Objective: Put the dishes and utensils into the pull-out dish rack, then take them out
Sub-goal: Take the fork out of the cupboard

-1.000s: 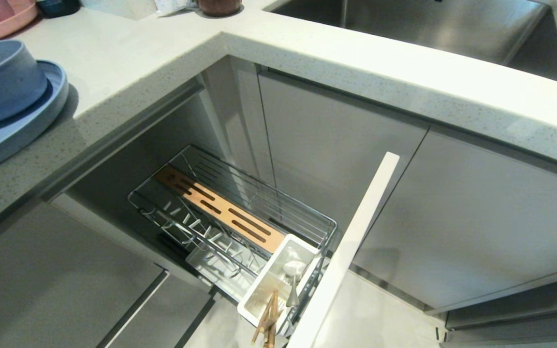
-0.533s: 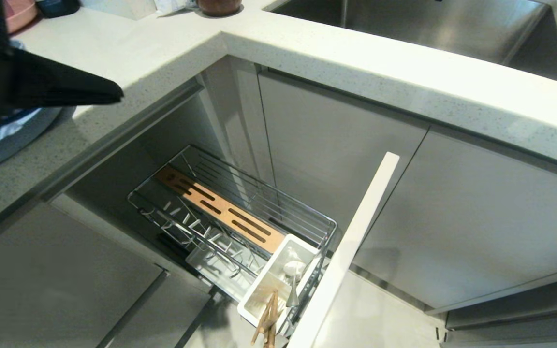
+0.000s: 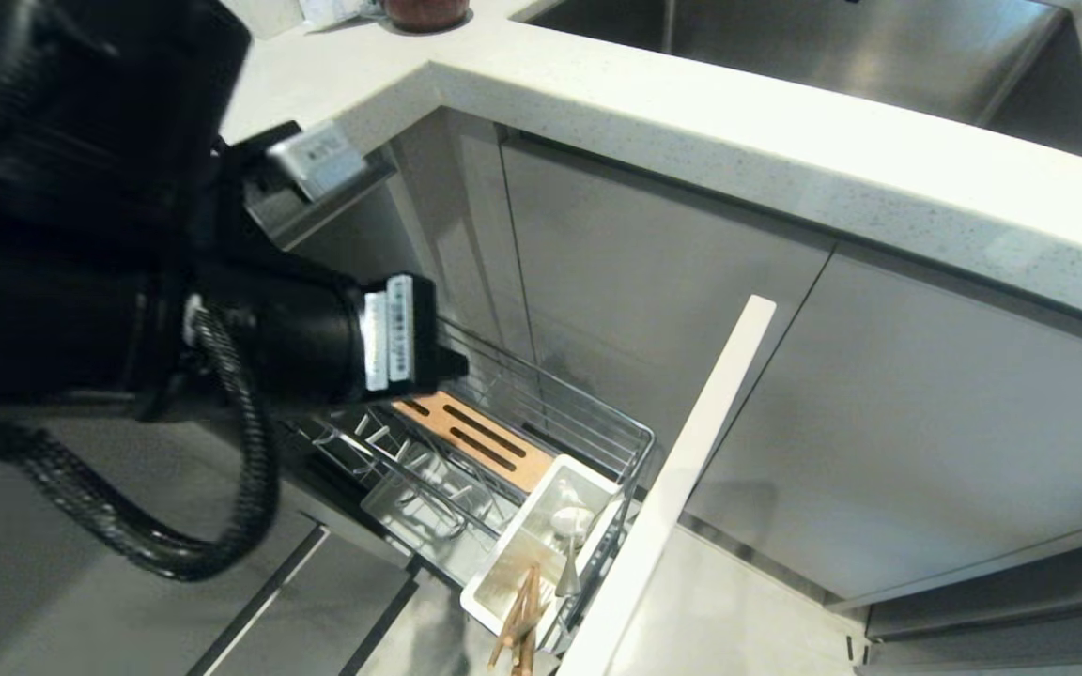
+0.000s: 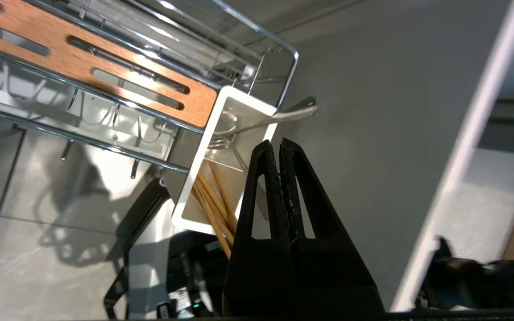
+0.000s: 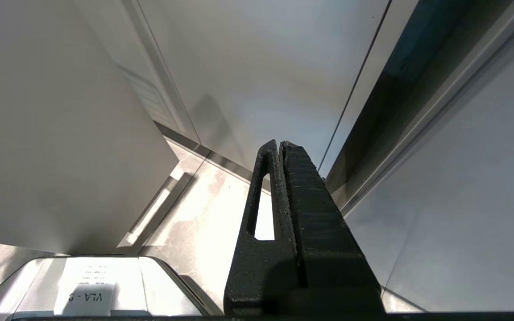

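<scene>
Chrome wire dish rack (image 3: 541, 422) | your left gripper (image 4: 279, 145) hung pressed together, empty, above chopsticks (image 4: 212, 200) | unspread, it risked knocking utensil cup (image 4: 221, 156).

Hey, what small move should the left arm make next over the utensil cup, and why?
Probably open the left gripper and ease down toward the chopsticks. Its fingers are shut and empty above the cup, where the chopsticks and a metal handle stand, and the rack holds no dishes, so unloading utensils looks next.
</scene>
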